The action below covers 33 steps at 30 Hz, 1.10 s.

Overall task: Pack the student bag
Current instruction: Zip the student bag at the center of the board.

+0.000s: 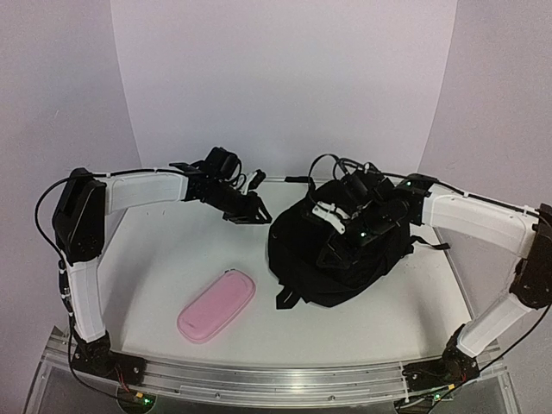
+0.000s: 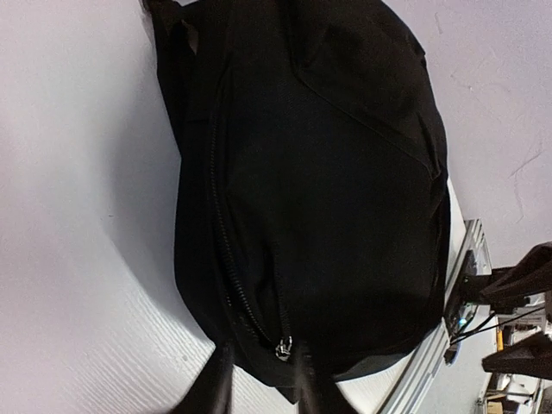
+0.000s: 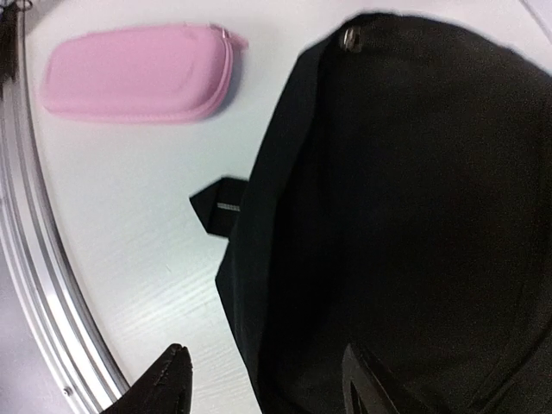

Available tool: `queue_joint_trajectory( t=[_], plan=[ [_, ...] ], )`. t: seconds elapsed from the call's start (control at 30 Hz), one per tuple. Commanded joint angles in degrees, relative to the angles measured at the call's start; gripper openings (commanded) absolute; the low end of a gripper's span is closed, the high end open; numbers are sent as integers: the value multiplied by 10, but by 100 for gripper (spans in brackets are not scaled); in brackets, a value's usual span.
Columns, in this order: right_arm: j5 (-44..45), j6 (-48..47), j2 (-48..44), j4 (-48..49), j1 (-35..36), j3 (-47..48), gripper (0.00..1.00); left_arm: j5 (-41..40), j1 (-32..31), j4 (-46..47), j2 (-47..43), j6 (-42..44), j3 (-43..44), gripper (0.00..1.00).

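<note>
Packing looks barely begun. The pink pencil case (image 1: 217, 304) lies on the desk (image 1: 164, 250) at lower left of the overhead view, outside and well apart from the student bag (image 1: 341, 250), which sits slumped right of centre. In the left wrist view the bag's zip (image 2: 226, 259) appears run shut, its pull (image 2: 283, 348) at the bottom edge. So, as I judge it, opening the bag and loading the case are both left to do.

The left gripper (image 2: 259, 392) hovers left of the bag, parted a little, just short of the zip pull and holding nothing. The right gripper (image 3: 267, 388) hangs over the bag, spread wide across its near edge and not closed on it.
</note>
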Motion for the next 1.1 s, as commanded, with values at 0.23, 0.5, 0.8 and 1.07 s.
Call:
queue_joint_trajectory(
  t=[0.23, 0.5, 0.8, 1.07],
  plan=[
    [-39, 64, 3, 9, -12, 40, 60, -173, -66, -147, 5, 87, 127, 43],
    [-79, 100, -45, 14, -91, -5, 61, -291, -119, -271, 74, 138, 247, 42],
    [-93, 124, -74, 25, -126, -29, 62, -366, -155, -373, 165, 163, 377, 40],
    [-97, 125, -76, 27, -128, -32, 62, -397, -157, -419, 207, 159, 424, 40]
  ],
)
